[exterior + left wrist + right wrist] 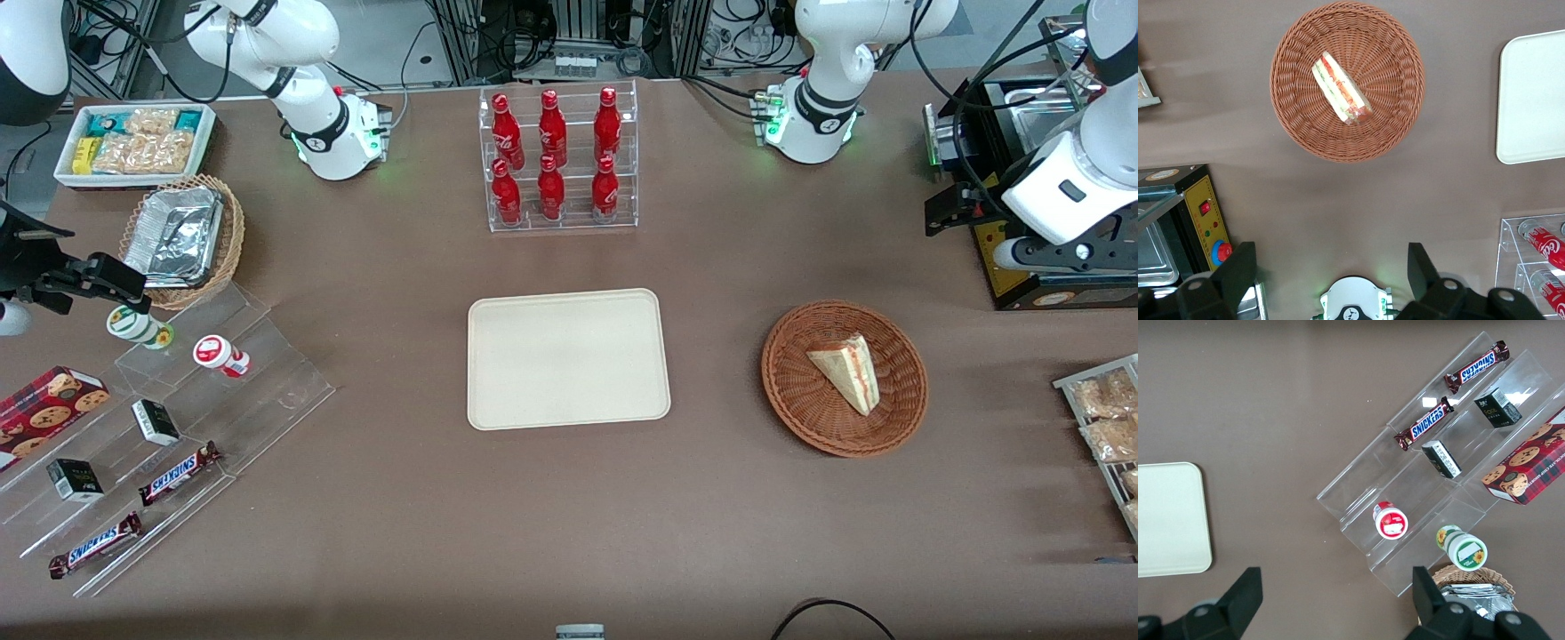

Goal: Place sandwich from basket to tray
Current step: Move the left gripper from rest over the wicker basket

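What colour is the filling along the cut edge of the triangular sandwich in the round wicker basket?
Red and green, clearest in the left wrist view on the sandwich.

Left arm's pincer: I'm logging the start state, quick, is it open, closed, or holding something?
Left pincer: open and holding nothing, raised above the table off to the side of the basket; the sandwich lies in the basket.

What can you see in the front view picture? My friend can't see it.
A sandwich lies in a round brown basket on a brown table, beside an empty cream tray. The robot's open gripper waits above the table, farther from the camera than the basket.
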Robot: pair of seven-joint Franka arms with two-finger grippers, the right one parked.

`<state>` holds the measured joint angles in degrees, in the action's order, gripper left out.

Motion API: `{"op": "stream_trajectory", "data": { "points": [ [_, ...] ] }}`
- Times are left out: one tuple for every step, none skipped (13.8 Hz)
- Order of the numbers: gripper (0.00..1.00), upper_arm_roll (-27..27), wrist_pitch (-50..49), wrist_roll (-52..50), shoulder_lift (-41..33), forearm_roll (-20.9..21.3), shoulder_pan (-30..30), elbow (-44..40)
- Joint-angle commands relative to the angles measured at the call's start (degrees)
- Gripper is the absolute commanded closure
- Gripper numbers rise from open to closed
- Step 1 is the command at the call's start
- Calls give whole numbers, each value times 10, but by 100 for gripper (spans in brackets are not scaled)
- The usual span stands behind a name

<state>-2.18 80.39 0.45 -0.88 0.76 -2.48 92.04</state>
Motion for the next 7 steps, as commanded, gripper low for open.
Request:
{"op": "stream_trajectory", "data": {
  "points": [
    [0,2,6,0,-5,0,-3,6],
    [0,2,6,1,-5,1,-3,10],
    [0,1,9,1,-3,2,-4,16],
    [0,1,16,1,-3,3,-5,21],
    [0,1,25,1,-4,3,-5,36],
    [0,1,42,1,-6,3,-5,53],
    [0,1,58,1,-8,2,-5,73]
  ]
}}
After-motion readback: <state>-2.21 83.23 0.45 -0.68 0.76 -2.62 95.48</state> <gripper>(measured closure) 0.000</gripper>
